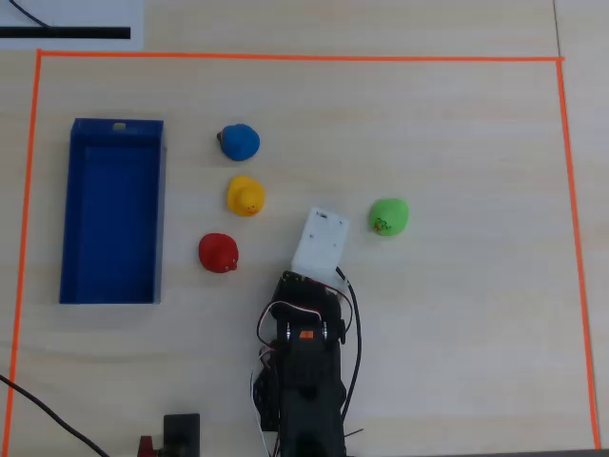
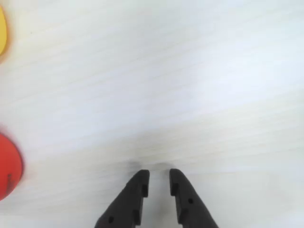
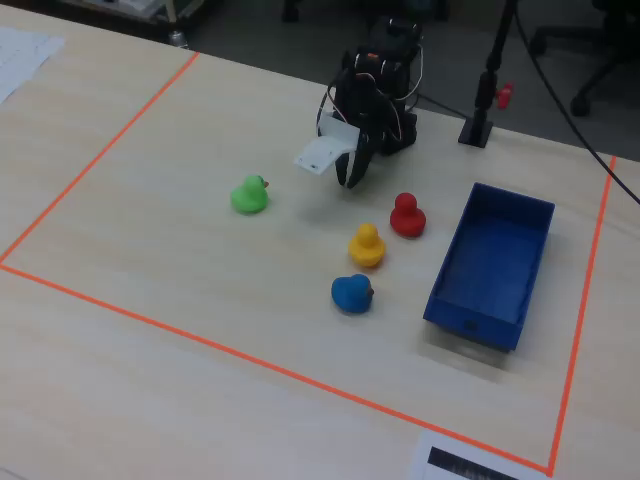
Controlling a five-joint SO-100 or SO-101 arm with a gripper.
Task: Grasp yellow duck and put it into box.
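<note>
The yellow duck (image 1: pixel 245 195) sits on the table between a blue duck and a red duck, right of the box in the overhead view. It shows in the fixed view (image 3: pixel 367 244) and as a sliver at the left edge of the wrist view (image 2: pixel 2 33). The dark blue box (image 1: pixel 112 238) lies empty at the left; it also shows in the fixed view (image 3: pixel 490 262). My gripper (image 2: pixel 159 175) hovers over bare table, empty, its jaws a narrow gap apart. In the fixed view my gripper (image 3: pixel 350 180) points down, behind the ducks.
A red duck (image 1: pixel 218 253) lies nearest the gripper, at the left in the wrist view (image 2: pixel 7 164). A blue duck (image 1: pixel 239 142) and a green duck (image 1: pixel 388 216) also sit on the table. Orange tape (image 1: pixel 285 57) frames the work area.
</note>
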